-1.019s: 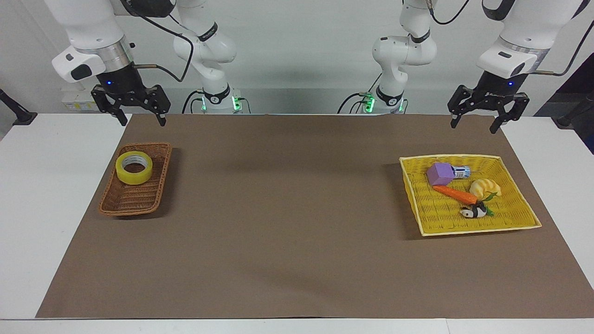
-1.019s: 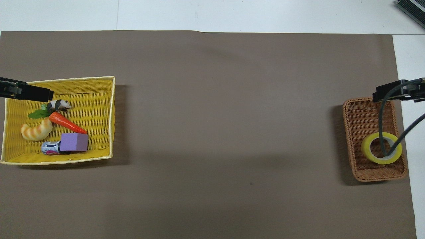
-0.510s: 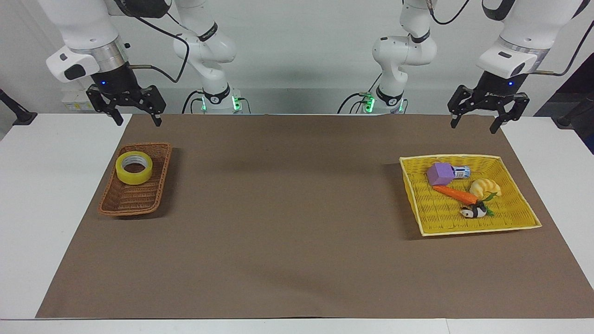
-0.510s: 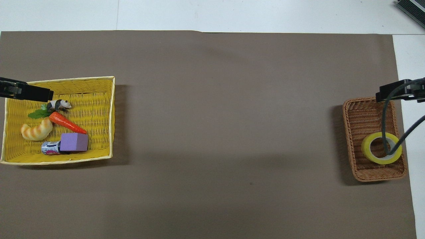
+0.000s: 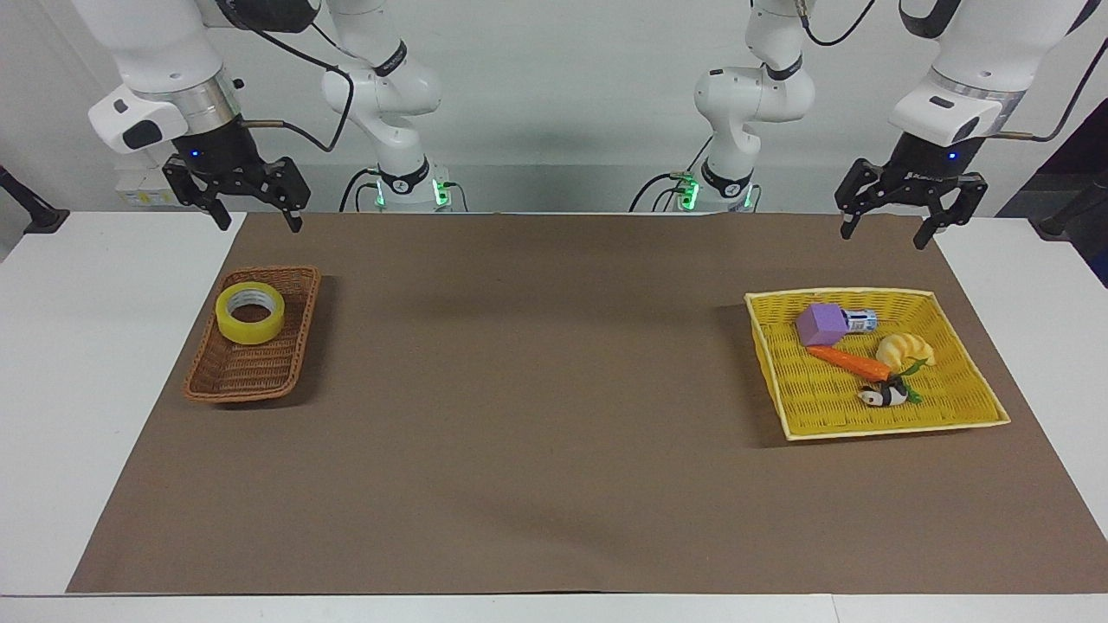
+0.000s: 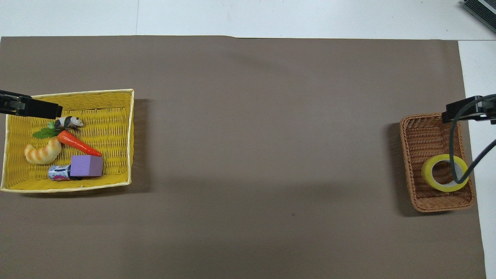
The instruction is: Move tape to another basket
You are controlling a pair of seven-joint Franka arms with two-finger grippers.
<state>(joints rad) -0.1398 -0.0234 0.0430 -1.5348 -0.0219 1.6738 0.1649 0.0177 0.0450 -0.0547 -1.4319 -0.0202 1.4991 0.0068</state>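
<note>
The tape (image 5: pixel 250 330) (image 6: pixel 430 176), a yellow roll with a pale core, lies flat in the narrow brown wicker basket (image 5: pixel 249 374) (image 6: pixel 420 135), at the basket's end nearer to the robots. My right gripper (image 5: pixel 262 224) hangs open and empty, high over the mat's edge by the robots, well above the basket and apart from it. One of its fingers (image 6: pixel 460 110) shows in the overhead view, and its cable crosses over the tape there. My left gripper (image 5: pixel 883 237) waits open and empty in the air near the yellow basket's end.
A larger yellow woven basket (image 5: pixel 831 411) (image 6: pixel 110 112) sits at the left arm's end. It holds a purple block (image 5: pixel 821 324), a small can, a carrot (image 5: pixel 848 361), a croissant toy and a panda figure. A brown mat (image 5: pixel 537 389) covers the table between the baskets.
My right gripper has barely moved. The tape, both baskets and the left arm have not moved.
</note>
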